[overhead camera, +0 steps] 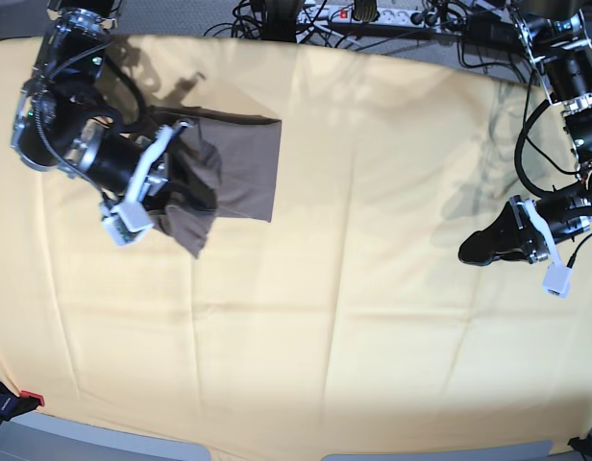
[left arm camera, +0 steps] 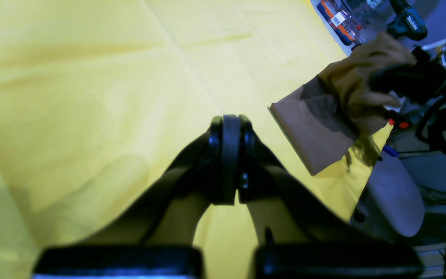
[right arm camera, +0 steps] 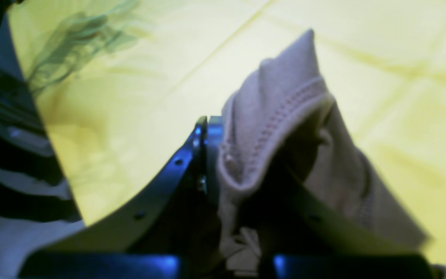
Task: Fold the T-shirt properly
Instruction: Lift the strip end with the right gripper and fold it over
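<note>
Cloth of the T-shirt [overhead camera: 240, 163] is bunched in the right pincer [right arm camera: 223, 155], which grips a stitched hem. Left pincer [left arm camera: 230, 155] is closed on nothing above the yellow cloth [overhead camera: 354, 317].

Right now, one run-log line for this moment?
right pincer: shut on T-shirt | left pincer: shut, empty | yellow cloth: underneath

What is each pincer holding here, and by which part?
The right pincer is shut on a stitched hem edge of the T-shirt. The left pincer is shut and holds nothing.
</note>
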